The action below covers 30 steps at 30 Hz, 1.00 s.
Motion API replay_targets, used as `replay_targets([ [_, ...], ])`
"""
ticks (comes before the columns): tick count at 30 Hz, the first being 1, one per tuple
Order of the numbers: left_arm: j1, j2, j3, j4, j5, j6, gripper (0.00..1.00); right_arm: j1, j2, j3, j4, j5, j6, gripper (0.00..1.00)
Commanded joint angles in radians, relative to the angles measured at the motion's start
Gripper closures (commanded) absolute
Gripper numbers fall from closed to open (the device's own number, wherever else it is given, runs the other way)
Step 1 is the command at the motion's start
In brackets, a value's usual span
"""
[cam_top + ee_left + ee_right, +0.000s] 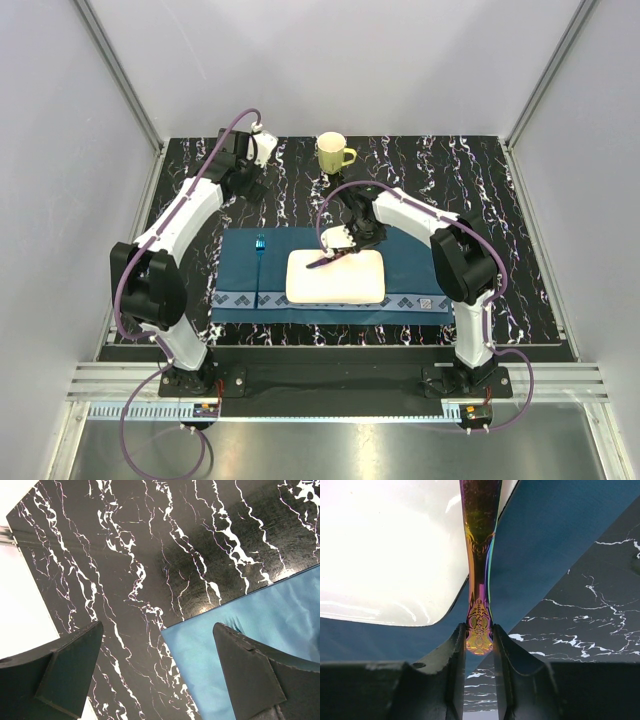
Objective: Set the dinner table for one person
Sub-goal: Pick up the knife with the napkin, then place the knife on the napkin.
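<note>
Dinner table (500,200): black top with white marble-like veins, faint colour in a few. Glossy, with soft glare in the left wrist view. Directly beneath both pincers, filling the booth floor from wall to wall.

Right pincer (479,630): narrow, clamped on the ornate end of an iridescent utensil (480,595). Gold-to-purple handle pointing straight ahead from the fingers. Working end outside the wrist view, so knife or spoon: cannot tell.

Below and ahead of that pincer: cream rectangular plate (350,285) with rounded corners, rim crossed by the utensil. Under the plate: dark blue placemat (410,265), flat on the table, patterned border along the edge nearest the arm bases.

Left of the right pincer, on the placemat near the plate but not touching it: blue fork (259,255), laid lengthwise toward the far edge. Beyond the right pincer, on bare table: pale yellow mug (334,152), upright, handle to the right.

Left pincer (157,627): wide, holding nothing, hovering over the far left part of the table. Beneath it, veined black surface, with a corner of the placemat under one finger.

Around: plain white walls (350,60) on three sides, aluminium frame rails (120,70) at the corners, brushed metal shelf (330,440) behind the arm bases.
</note>
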Motion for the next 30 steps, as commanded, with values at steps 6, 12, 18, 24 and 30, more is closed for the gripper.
replay_targets([
  [6,0.005,0.006,0.044,0.038,0.022,-0.016,0.01,-0.005,-0.066,0.090,0.006,0.002,0.093,1.00],
  [12,0.005,0.004,0.042,0.036,0.026,-0.019,0.01,-0.006,-0.070,0.127,-0.013,0.019,0.179,1.00],
  [18,0.005,-0.017,0.018,0.035,0.025,-0.025,0.01,-0.034,-0.054,0.226,-0.094,0.013,0.375,1.00],
  [24,0.006,-0.051,-0.010,0.035,0.020,-0.025,0.01,-0.093,-0.075,0.271,-0.155,0.016,0.640,1.00],
  [30,0.005,-0.077,-0.027,0.030,0.008,-0.016,0.01,-0.153,-0.145,0.185,-0.149,0.002,0.921,1.00],
])
